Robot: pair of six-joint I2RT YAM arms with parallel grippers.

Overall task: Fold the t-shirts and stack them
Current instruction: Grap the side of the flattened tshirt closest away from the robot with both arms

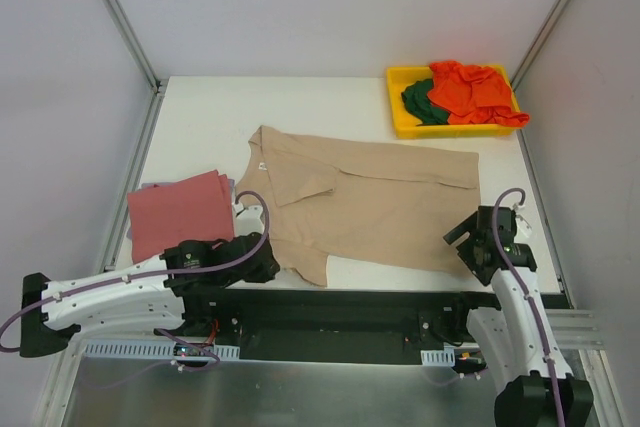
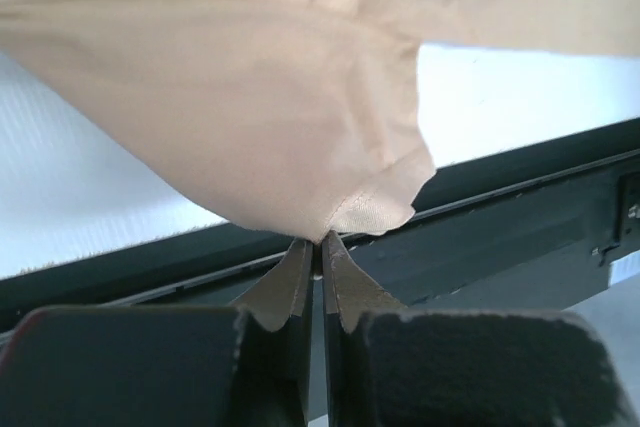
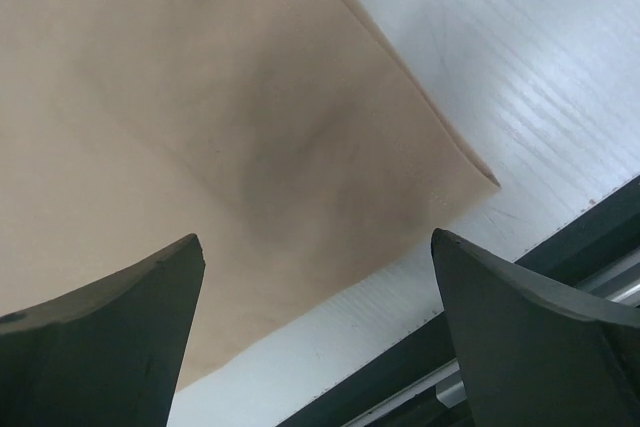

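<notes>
Tan t-shirt [image 1: 370, 202]: spread flat on the table [image 1: 200, 117], long axis left to right, collar toward my left. My left gripper [image 2: 318, 245], closed tight, pinches its near sleeve edge. My right gripper [image 3: 315, 247], jaws wide and empty, hovers above the near right corner.

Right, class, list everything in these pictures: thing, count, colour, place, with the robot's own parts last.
tan t-shirt: 1, tan, spread out mid-table
dusty-red t-shirt: 1, dusty red, folded, left side of table
orange-red t-shirt: at least 1, orange-red, bunched in the bin
dark green t-shirt: 1, dark green, in the bin beside the orange-red one
yellow bin: 1, yellow, far right corner of table
table: 1, white, under everything
left gripper: 1, dark, shut on the tan t-shirt's near edge
right gripper: 1, dark, open above the tan t-shirt's near right corner
</notes>
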